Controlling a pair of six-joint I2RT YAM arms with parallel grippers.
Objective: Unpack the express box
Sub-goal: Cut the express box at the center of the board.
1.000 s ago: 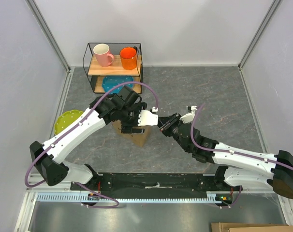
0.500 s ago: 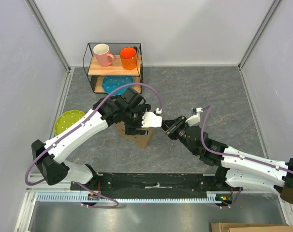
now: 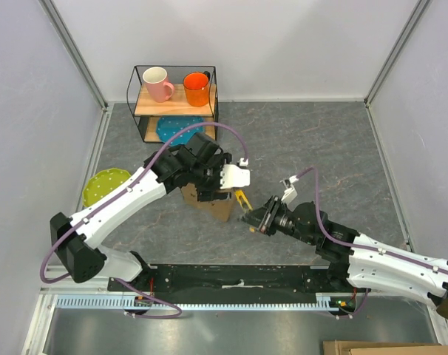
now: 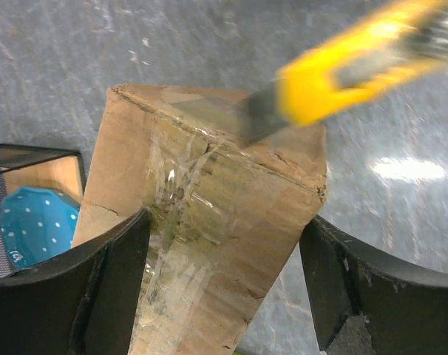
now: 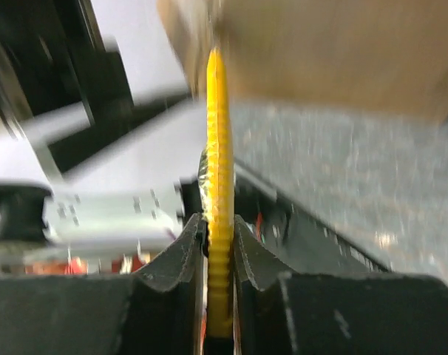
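The express box (image 3: 218,208), a brown taped carton, is held tilted above the grey table. My left gripper (image 3: 212,192) holds it. In the left wrist view the box (image 4: 209,214) fills the space between the two black fingers (image 4: 113,281), which stand wide against its sides. My right gripper (image 3: 259,220) sits just right of the box, shut on a yellow utility knife (image 3: 243,200). That knife (image 4: 335,74) has its blade tip at the box's taped right edge. In the right wrist view the knife (image 5: 218,170) stands edge-on between the pads (image 5: 185,251).
A black wire shelf (image 3: 213,100) at the back holds a pink mug (image 3: 158,83) and an orange mug (image 3: 197,89), with a blue dotted plate (image 3: 174,127) beneath. A green plate (image 3: 104,185) lies by the left wall. White walls close the table on three sides.
My right arm has drawn back toward the near edge, carrying the knife from beside the box's right side to its near right corner. The left gripper and box shifted slightly right.
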